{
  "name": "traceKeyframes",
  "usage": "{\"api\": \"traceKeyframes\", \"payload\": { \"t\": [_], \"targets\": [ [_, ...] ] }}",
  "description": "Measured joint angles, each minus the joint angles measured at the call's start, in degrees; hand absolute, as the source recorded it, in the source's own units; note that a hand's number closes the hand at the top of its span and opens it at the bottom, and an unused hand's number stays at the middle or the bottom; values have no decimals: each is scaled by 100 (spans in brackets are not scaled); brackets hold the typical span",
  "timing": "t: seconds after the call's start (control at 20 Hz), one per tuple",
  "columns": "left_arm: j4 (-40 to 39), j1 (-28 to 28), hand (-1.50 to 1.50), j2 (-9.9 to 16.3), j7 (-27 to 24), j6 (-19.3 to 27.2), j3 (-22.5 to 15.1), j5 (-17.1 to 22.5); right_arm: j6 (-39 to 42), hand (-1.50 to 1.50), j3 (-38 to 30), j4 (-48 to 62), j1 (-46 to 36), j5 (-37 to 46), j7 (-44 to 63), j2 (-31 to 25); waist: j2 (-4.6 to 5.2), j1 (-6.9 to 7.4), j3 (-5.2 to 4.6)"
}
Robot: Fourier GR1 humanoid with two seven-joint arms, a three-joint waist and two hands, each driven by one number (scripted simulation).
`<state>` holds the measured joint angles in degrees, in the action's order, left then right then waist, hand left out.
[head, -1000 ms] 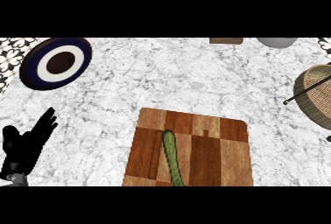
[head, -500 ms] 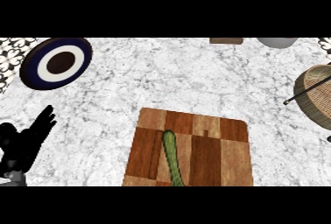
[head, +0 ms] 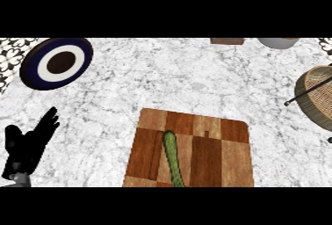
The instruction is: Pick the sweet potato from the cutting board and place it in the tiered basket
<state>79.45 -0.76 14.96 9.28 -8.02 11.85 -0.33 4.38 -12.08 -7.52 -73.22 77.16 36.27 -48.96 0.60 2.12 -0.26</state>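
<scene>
A long, thin green vegetable (head: 172, 158) lies lengthwise on the wooden cutting board (head: 214, 154) at the lower middle; its near end runs out of view. This vegetable is the sweet potato. The woven tiered basket (head: 318, 99) with its dark frame sits at the right edge, partly cut off. My left hand (head: 26, 147) rests open at the lower left, fingers pointing up, well left of the board and touching nothing. My right hand is out of view.
A dark blue plate (head: 57, 63) with a white ring lies at the upper left. At the far edge stand a pale bowl (head: 279, 42) and a brown wooden object (head: 227, 41), both cut off. Marble counter (head: 182, 83) lies between board and basket.
</scene>
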Motion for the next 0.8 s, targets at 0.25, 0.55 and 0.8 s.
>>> {"api": "traceKeyframes", "payload": {
  "t": [0.25,0.55,0.8],
  "targets": [
    [-16,20,0,17,27,-2,30,-7,-231,-150,-306,-157,186,-314,372,-13,-18,-22,-7],
    [-103,-27,0,134,-20,-122,154,68,-899,-150,-449,-740,247,-488,293,-112,-39,-86,6],
    [-117,-66,0,95,-83,-85,144,20,-1411,-150,-693,-1187,165,-681,694,-277,-56,-145,19]
  ]
}}
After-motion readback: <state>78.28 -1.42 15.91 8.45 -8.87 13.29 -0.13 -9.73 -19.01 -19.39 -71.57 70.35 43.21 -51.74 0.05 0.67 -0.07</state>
